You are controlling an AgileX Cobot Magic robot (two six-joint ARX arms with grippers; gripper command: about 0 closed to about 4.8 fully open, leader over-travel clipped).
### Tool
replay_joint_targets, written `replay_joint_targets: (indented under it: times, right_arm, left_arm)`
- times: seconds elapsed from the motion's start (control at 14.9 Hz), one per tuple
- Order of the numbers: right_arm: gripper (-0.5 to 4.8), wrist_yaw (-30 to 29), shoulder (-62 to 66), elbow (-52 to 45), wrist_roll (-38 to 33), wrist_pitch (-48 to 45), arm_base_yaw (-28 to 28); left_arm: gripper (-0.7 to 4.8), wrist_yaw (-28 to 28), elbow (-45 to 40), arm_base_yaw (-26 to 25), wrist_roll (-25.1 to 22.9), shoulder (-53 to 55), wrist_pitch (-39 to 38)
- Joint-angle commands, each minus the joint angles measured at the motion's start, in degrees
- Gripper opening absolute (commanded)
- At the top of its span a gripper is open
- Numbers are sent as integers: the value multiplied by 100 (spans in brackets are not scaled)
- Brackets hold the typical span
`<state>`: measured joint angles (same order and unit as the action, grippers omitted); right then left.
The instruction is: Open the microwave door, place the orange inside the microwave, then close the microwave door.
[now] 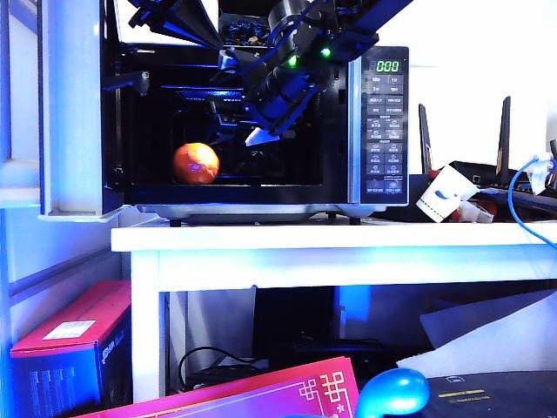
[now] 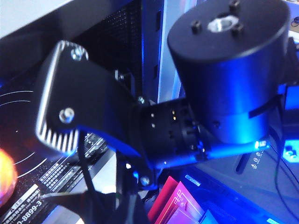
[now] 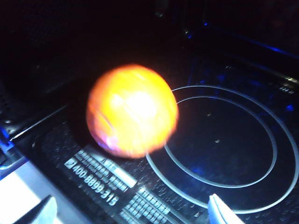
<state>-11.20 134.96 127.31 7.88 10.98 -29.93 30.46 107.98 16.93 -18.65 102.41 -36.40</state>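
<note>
Right gripper, jaws spread and empty, hangs inside the microwave just beside the orange resting on its floor, so it should back straight out without nudging the fruit; the left gripper is at the top left of the exterior view.

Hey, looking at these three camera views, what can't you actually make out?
- Left gripper: hidden in the left wrist view by the right arm's housing; open or shut unknown.
- Right gripper: cut off by the right wrist view's edge; only fingertips show, apart.
- Orange: blurred; its peel is unreadable.
- Microwave button labels: too small in the exterior view.
</note>
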Motion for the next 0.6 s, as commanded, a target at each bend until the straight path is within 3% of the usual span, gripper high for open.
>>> replay_joint_targets:
  times: [0.07, 0.6]
  right_arm:
    - [427, -28, -74, 26, -42, 295, -11]
    - [426, -184, -166, 26, -81, 710, -4]
  left_arm:
    - [-5, 22, 20, 7, -42, -44, -42]
    - [-5, 22, 22, 7, -42, -46, -42]
